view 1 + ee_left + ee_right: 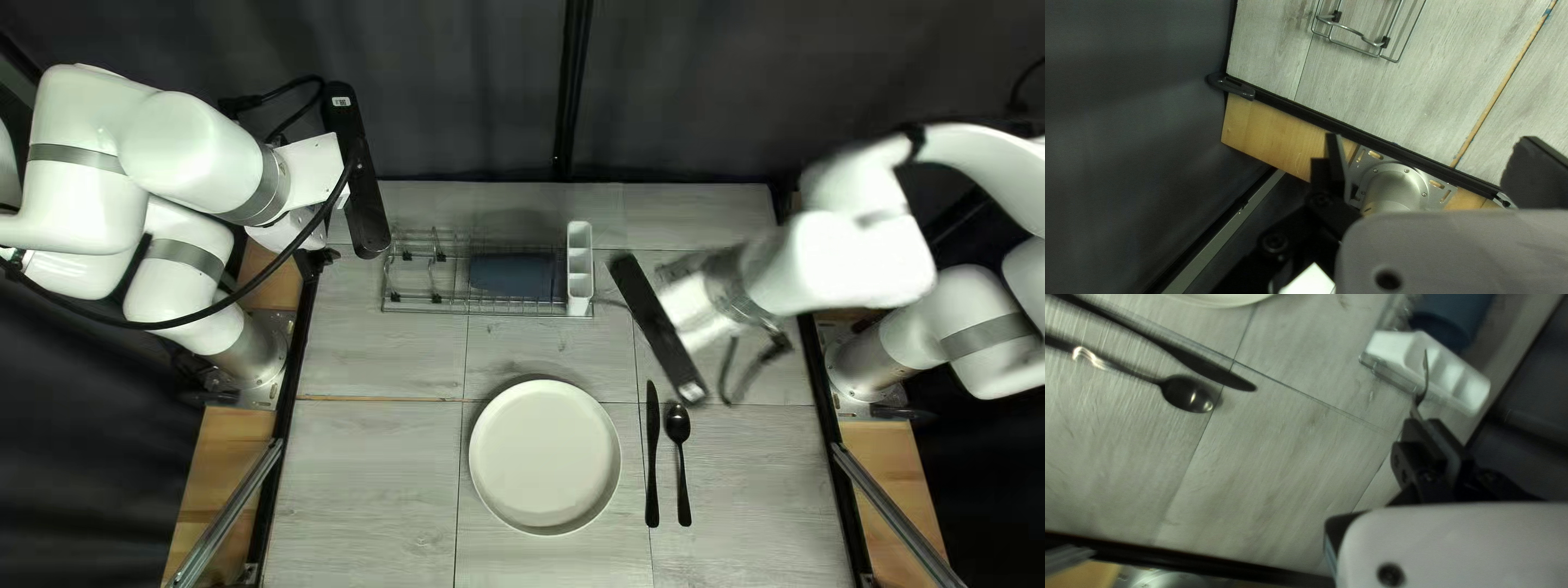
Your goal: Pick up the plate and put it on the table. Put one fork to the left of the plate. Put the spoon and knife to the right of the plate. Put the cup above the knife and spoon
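My left gripper (318, 259), over the table's far left edge, is open and empty; in its wrist view my left gripper (1429, 158) faces that arm's base. At the right of the top left view, a camera bar mostly hides my right gripper (659, 327); in its wrist view my right gripper (1433, 424) is shut on the fork (1418, 396), whose head sticks out past the fingertips. The pale plate (544, 455) lies on the table. Right of it lie the black knife (652, 468) and dark spoon (678, 425), side by side. The blue cup (512, 276) lies in the rack.
The wire rack (408, 267) stands near the table's far edge, with a white cutlery holder (579, 234) at its right end. In the right wrist view that holder (1445, 367) lies beyond the fork. A dark curtain (457, 87) hangs behind.
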{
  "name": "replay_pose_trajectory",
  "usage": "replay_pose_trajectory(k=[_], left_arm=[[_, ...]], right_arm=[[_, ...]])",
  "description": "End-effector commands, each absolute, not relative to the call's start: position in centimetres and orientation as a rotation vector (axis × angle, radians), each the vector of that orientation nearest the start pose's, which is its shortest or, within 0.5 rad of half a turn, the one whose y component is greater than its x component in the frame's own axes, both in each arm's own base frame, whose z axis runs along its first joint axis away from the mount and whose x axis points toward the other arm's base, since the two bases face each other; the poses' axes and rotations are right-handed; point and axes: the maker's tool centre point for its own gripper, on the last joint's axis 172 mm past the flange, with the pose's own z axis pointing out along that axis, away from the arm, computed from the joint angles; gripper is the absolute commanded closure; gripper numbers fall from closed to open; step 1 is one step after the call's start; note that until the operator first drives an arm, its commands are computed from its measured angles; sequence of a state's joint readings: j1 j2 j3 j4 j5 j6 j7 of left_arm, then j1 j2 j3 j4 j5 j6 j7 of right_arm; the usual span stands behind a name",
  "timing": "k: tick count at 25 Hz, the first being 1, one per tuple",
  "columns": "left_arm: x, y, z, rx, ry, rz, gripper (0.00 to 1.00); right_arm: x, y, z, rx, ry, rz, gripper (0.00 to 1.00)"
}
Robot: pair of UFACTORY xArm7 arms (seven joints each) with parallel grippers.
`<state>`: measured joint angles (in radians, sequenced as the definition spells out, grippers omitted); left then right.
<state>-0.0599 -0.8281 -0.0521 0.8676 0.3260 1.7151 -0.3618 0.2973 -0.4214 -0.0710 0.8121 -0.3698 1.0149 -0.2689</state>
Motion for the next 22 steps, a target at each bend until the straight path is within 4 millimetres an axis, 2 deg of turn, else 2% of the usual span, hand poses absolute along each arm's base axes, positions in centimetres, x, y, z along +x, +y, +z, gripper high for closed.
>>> replay_pose_trajectory(k=[1,4,6,11,14,19,22], left_arm=[[22.6,6.4,37.1,-2.75,-0.432,-0.089,0.0],[22.6,6.4,37.1,-2.75,-0.432,-0.089,0.0],[22.6,6.4,37.1,-2.75,-0.432,-0.089,0.0],[22.6,6.4,37.1,-2.75,-0.432,-0.089,0.0],[22.6,6.4,37.1,-2.75,-0.432,-0.089,0.0],[22.7,6.1,36.7,-2.772,-0.455,-0.095,0.0],[24.7,5.4,35.7,-2.781,-0.421,-0.162,0.0]], right_arm=[[41.8,2.9,27.9,-3.242,-1.12,-0.37,1.0],[41.8,3.0,27.6,-3.239,-1.16,-0.367,1.0],[42.7,3.1,27.9,-3.195,-1.235,-0.392,1.0],[44.9,3.4,29.7,-3.076,-1.484,-0.603,1.0],[46.3,3.9,29.8,-3.025,-1.618,-0.674,1.0],[45.8,4.0,29.4,-2.98,-1.777,-0.722,1.0],[45.8,4.0,29.4,-2.98,-1.777,-0.722,1.0]])
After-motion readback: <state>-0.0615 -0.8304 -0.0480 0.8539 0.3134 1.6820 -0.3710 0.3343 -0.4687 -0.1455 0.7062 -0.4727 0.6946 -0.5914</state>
